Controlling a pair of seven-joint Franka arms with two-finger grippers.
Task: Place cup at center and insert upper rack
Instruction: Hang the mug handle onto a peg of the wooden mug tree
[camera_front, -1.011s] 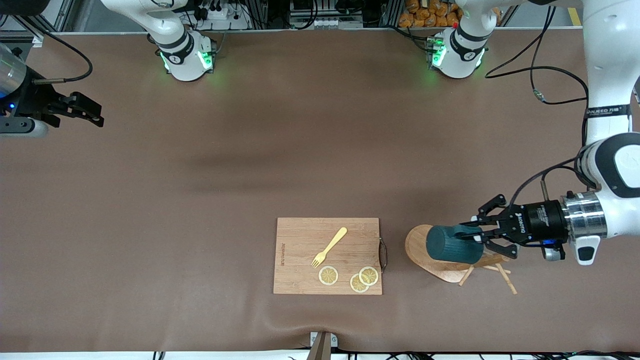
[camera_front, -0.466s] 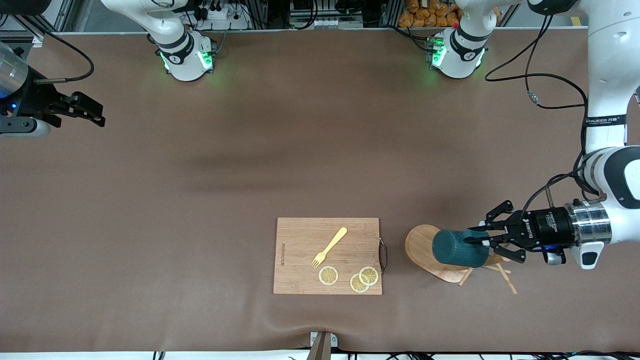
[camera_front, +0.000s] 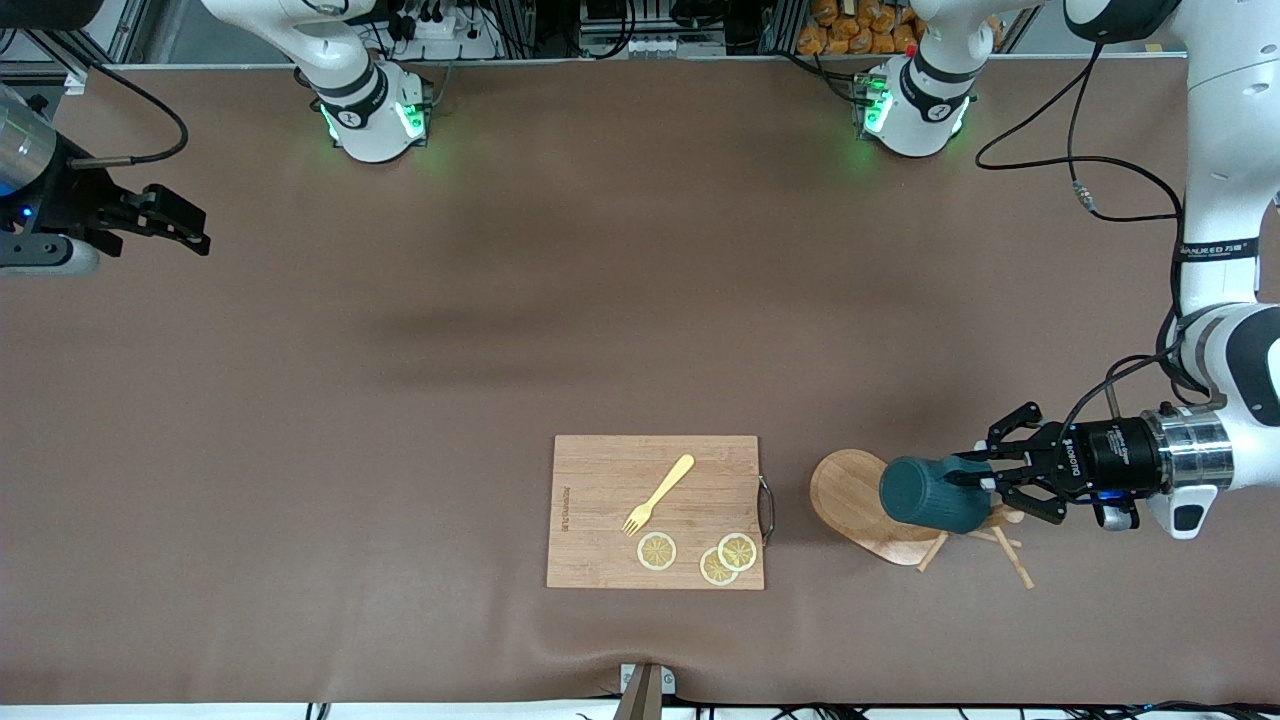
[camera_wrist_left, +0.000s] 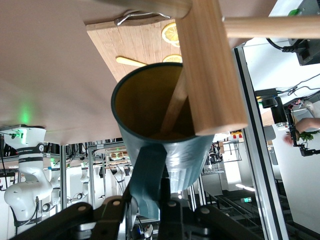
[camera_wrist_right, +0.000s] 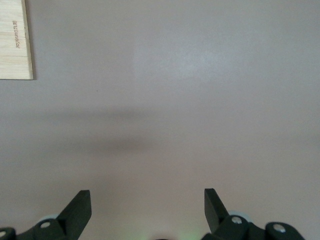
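The left claw pinches the cup by its handle, sideways over the mug tree, at three o'clock from the cutting board. Glazed, likely slippery and breakable; the handle grip suits. The right claw waits, spread.

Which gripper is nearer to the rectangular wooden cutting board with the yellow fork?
Left. The left gripper holds the dark teal cup over the wooden mug tree beside the cutting board. The right gripper waits open at the right arm's end.
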